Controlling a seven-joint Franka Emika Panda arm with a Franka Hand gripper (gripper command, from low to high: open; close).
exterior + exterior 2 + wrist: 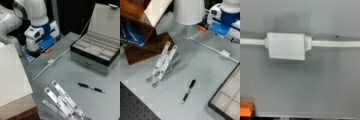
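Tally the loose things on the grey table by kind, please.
Pen: 1
Folding metal stand: 1
Compartment box, lid open: 1
White cable with inline block: 1
Total: 4
The tool's fingertips show in a front view.

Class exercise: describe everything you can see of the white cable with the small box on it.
The white cable lies flat on the grey table, running in a front view from the lower left up toward the open compartment box. A small white rectangular connector block, plastic-looking, sits inline partway along. The wrist view looks straight down on it. Nothing grips it.
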